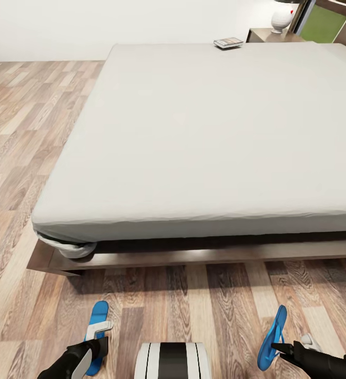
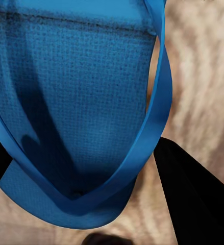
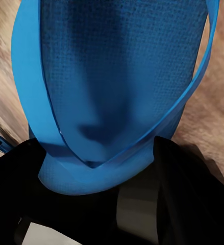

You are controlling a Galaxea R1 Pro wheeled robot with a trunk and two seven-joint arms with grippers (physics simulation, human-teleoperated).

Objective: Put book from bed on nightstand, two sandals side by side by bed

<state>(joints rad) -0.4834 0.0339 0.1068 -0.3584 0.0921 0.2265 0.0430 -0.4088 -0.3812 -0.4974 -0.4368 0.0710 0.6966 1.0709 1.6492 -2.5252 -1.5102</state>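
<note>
holding one sandal each, the left gripper (image 1: 91, 351) pinches the left sandal (image 1: 96, 329) and the right gripper (image 1: 278, 348) the right sandal (image 1: 272, 337), which hangs tilted on edge; set both flat, side by side, beside the bed (image 1: 194, 137). far off, the book (image 1: 228, 42) lies at the mattress's far edge, near the nightstand (image 1: 270, 36).

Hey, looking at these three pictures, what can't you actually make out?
- Book cover, head view: too small and far to read.
- Nightstand, head view: front hidden behind the bed; the lamp on it is cut by the top edge.
- Left sandal, head view: strap partly hidden by the left gripper.
- Right sandal, right wrist view: far end cut by the top edge.
</note>
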